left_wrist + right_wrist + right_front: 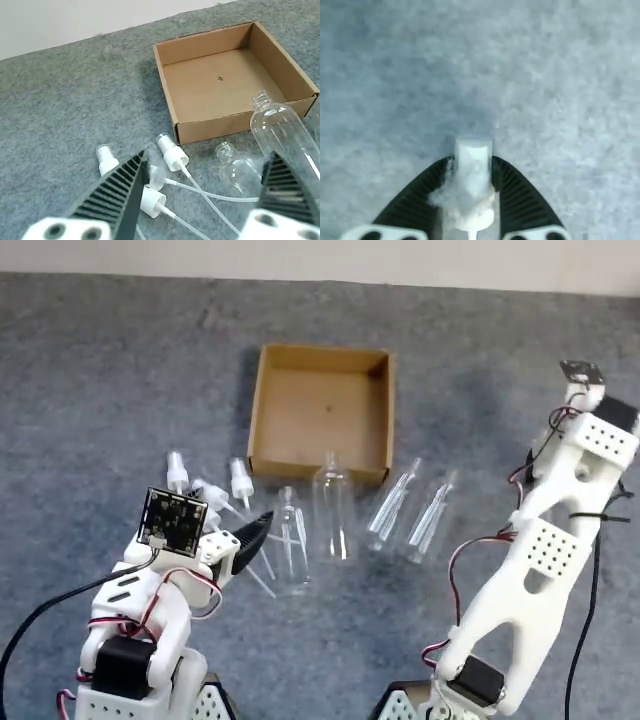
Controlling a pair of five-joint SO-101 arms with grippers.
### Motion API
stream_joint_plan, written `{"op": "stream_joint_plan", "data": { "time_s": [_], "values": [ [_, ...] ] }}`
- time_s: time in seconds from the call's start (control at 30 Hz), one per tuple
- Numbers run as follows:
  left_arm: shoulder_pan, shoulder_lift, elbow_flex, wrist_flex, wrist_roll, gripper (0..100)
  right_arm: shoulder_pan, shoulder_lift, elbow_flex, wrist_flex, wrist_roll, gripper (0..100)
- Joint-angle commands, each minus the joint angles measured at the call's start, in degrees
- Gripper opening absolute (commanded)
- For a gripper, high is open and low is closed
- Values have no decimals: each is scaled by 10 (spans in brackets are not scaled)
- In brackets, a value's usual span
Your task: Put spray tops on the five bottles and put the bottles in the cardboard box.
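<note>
Gripping a white spray top [473, 150], the right gripper [473, 167] is clamped tight on it above grey, felt-like counter [560, 75]. The left gripper [202, 185] stands wide apart, low over loose spray tops [172, 152] with thin trailing tubes. Clear open-necked bottles [333, 505] lie on their sides in a rough row just before the cardboard box [258, 410], which sits upright mid-counter. A pale wall [320, 255] borders the counter's far edge.

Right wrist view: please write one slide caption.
A white plastic spray top held in the black ribbed end effector above grey carpet.
</note>
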Motion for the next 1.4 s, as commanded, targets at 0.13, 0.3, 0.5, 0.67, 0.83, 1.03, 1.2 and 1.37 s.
{"op": "stream_joint_plan", "data": {
  "time_s": [0.13,0.3,0.5,0.67,0.83,1.03,1.2,1.37],
  "values": [
    [-6,0,-1,-13,-5,294,13,-141,170,14,-1,3],
    [-6,0,-1,-14,-5,294,21,-244,360,8,2,3],
    [-6,0,-1,-14,-5,294,61,-306,409,-36,29,3],
    [-6,0,-1,-14,-5,294,89,-332,437,-40,34,3],
    [-6,0,-1,-14,-5,294,90,-358,481,-42,35,3],
    [-6,0,-1,-14,-5,294,91,-385,615,-138,47,3],
    [-6,0,-1,-14,-5,294,87,-436,717,-178,152,5],
    [-7,0,-1,-14,-5,294,85,-486,793,-182,172,7]
  ]
}}
